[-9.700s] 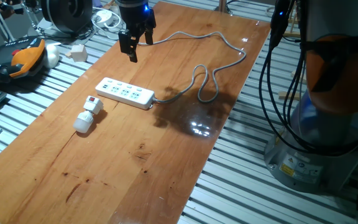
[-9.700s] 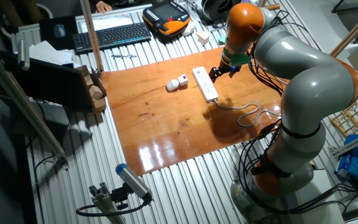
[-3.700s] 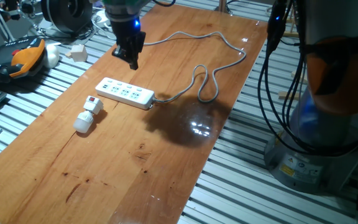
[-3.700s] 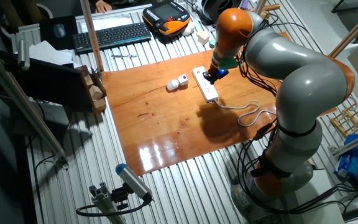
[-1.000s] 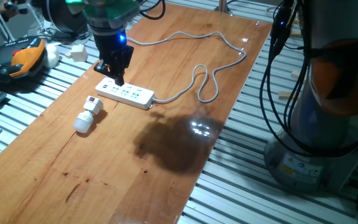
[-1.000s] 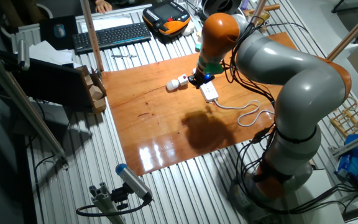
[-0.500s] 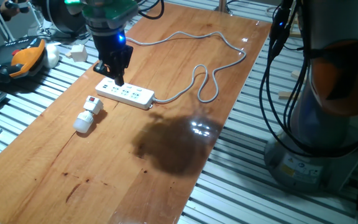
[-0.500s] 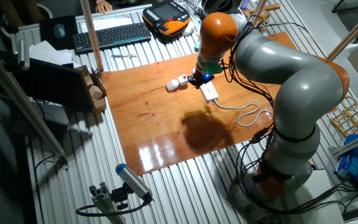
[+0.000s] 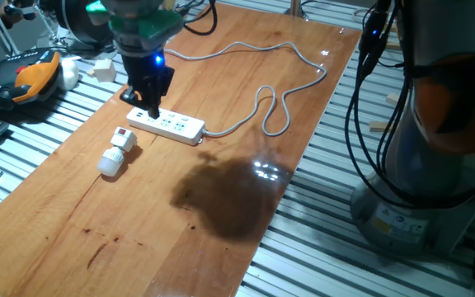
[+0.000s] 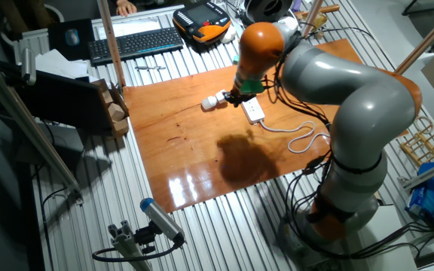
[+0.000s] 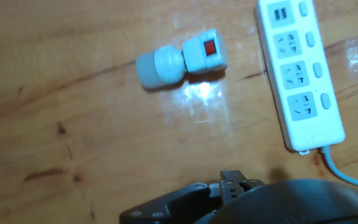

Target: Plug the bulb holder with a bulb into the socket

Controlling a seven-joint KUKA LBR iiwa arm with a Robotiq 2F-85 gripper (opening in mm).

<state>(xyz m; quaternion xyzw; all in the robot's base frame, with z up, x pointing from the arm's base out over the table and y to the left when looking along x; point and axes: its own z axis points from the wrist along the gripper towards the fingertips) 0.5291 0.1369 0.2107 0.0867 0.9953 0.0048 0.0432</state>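
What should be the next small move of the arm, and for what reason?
Probably a short move sideways past the socket toward the bulb holder with a bulb. The end effector hangs over the strip's far end and holds nothing, while the holder lies on its side on the wood beside the strip, apart from it, red switch up.

Bare wood (image 11: pixel 73 112) surrounds holder (image 11: pixel 182 59); strip (image 11: pixel 300 74) beside.
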